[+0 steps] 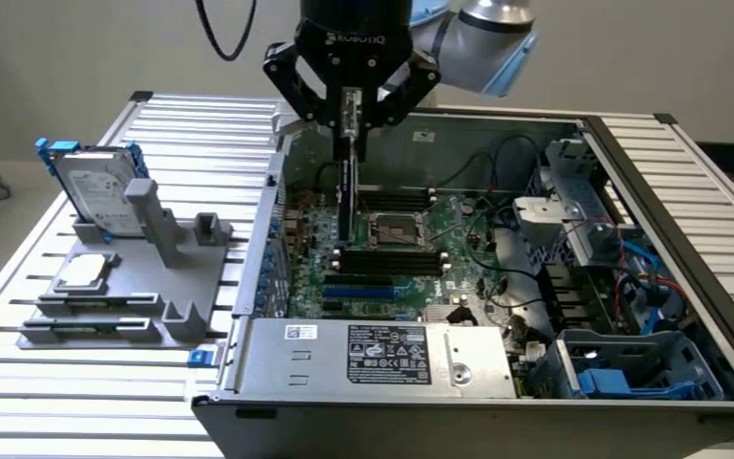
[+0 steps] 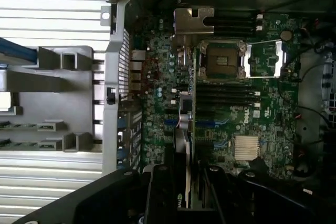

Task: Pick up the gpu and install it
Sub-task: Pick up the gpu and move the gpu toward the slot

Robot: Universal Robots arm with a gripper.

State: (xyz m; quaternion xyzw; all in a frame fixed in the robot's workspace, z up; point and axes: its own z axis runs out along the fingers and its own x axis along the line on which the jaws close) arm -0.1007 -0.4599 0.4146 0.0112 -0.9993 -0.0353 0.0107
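Pincer part-closed, clamping gpu by its top edge. Card hangs vertical, edge-on, low end near mobo inside case. Blue slots at 6 o'clock of card tip, ext view. Judgement: keep card plumb, square to slot, go down slow. Arm: wrist straight down, elbow at 1 o'clock.

Black fingers, silver-blue arm
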